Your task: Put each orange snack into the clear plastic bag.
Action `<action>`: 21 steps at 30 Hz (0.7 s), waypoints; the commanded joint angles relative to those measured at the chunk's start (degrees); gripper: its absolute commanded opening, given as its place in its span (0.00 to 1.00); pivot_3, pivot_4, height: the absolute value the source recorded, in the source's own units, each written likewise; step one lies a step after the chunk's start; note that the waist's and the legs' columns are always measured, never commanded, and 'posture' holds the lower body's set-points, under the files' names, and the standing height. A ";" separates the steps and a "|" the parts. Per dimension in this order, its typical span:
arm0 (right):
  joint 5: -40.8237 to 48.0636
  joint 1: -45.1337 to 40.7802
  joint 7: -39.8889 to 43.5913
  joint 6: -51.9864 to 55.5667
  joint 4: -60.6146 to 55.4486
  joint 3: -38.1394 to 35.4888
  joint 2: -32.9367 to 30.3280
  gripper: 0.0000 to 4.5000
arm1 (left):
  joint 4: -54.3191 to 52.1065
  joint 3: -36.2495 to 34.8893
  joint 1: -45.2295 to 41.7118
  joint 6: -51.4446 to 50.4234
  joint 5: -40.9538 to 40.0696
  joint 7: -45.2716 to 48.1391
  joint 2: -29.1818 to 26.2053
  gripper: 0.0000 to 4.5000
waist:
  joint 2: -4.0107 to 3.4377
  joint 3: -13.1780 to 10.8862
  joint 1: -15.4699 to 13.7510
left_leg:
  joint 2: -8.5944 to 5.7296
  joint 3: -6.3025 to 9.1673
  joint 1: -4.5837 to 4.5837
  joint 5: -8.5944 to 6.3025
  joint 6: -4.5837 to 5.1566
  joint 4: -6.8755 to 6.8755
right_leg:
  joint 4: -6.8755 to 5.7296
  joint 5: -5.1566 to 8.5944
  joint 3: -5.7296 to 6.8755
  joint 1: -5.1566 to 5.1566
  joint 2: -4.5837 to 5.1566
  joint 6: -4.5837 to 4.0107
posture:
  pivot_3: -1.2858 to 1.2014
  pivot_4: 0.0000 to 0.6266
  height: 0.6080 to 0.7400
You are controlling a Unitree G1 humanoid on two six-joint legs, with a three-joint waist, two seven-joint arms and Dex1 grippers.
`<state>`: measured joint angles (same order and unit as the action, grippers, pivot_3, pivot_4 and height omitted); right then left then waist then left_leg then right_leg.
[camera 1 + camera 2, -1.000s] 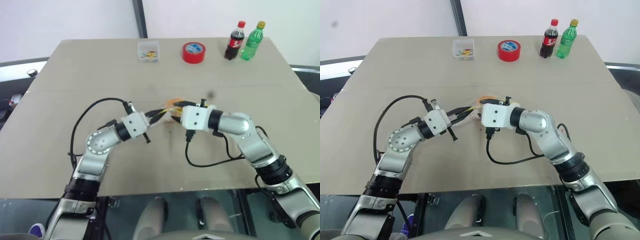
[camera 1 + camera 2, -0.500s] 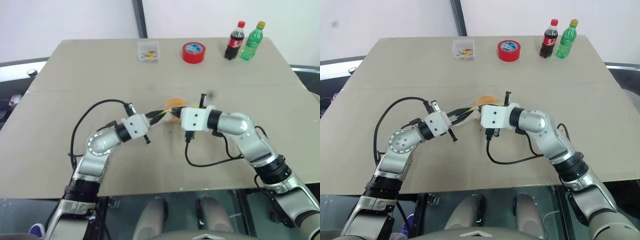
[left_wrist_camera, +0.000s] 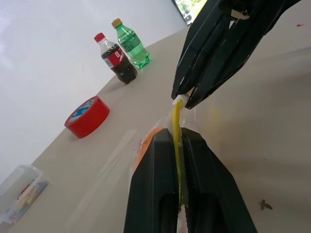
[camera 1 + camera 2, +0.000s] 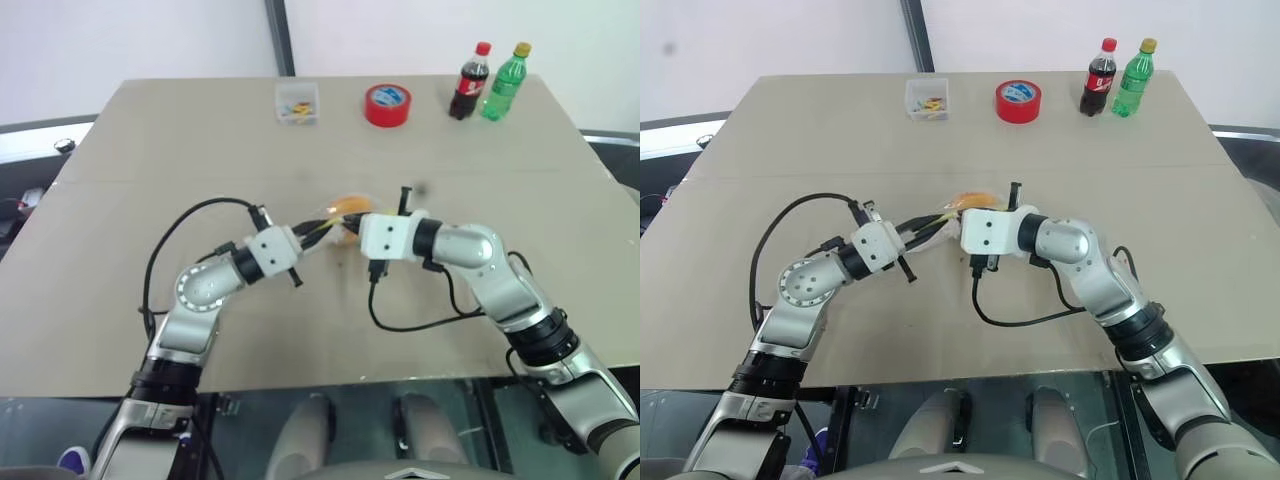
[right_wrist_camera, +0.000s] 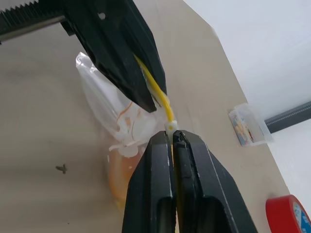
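Observation:
The clear plastic bag [image 5: 108,108] hangs between my two grippers over the middle of the table. Its yellow seal strip [image 3: 176,145] runs from one to the other. My left gripper [image 3: 176,135] is shut on one stretch of the strip. Facing it tip to tip, my right gripper [image 5: 171,135] is shut on the strip's end. An orange snack [image 4: 348,204] shows through the plastic, inside the bag and just behind the grippers. In the head views the left gripper [image 4: 322,229] and the right gripper [image 4: 350,222] almost touch.
At the table's far edge stand a small clear box [image 4: 298,102] of coloured bits, a red tape roll [image 4: 387,104], a cola bottle [image 4: 469,82] and a green bottle [image 4: 505,81]. Black cables loop from both wrists over the table [image 4: 150,150].
My right gripper has shut on the bag's yellow strip. Both arms have stayed where they were.

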<state>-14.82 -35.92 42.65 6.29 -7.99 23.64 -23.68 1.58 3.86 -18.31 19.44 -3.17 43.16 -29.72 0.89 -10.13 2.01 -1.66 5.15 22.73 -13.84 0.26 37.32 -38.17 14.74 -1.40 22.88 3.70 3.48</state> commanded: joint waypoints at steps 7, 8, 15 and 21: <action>-1.77 1.29 -2.72 3.34 -0.12 -5.68 -4.85 0.01 | -4.38 -2.80 -2.03 0.11 -5.29 0.67 -1.06 0.00 | 0.00 0.00 -0.03 | 0.00 0.00 0.00 0.00 0.00 0.00 | 0.01 0.00 0.00 0.00 0.01 0.00 | 0.52 0.24 1.00; -1.92 1.38 -3.19 3.53 0.29 -6.16 -5.33 0.01 | -4.38 -2.84 -2.04 0.25 -5.52 0.96 -1.22 0.00 | 0.00 0.00 0.03 | 0.00 -0.01 0.00 0.00 0.00 -0.01 | 0.01 0.00 -0.01 0.00 0.01 0.00 | 0.52 0.24 1.00; -2.60 1.38 -6.48 3.43 4.86 -8.45 -7.90 0.01 | -4.51 -3.34 -3.29 0.20 -7.24 2.64 -1.92 0.00 | 0.00 0.00 -0.01 | 0.00 -0.02 0.00 0.00 0.00 -0.02 | 0.02 0.00 0.00 0.00 0.01 0.00 | 0.52 0.24 1.00; -2.84 -0.09 -9.45 2.89 9.88 -10.60 -10.61 0.01 | -2.29 -4.21 -4.75 1.24 -8.29 4.54 -3.50 0.00 | 0.00 0.00 -0.01 | 0.00 -0.03 0.01 0.00 0.00 -0.03 | 0.05 0.00 -0.01 0.00 0.01 0.00 | 0.52 0.24 1.00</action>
<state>-16.05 -34.98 35.26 8.35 -0.07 17.63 -31.81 0.71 2.91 -21.85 18.97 -9.20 47.58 -32.05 0.90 -10.13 2.01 -1.67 5.12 22.75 -13.84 0.26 37.29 -38.11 14.74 -1.41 22.88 3.70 3.48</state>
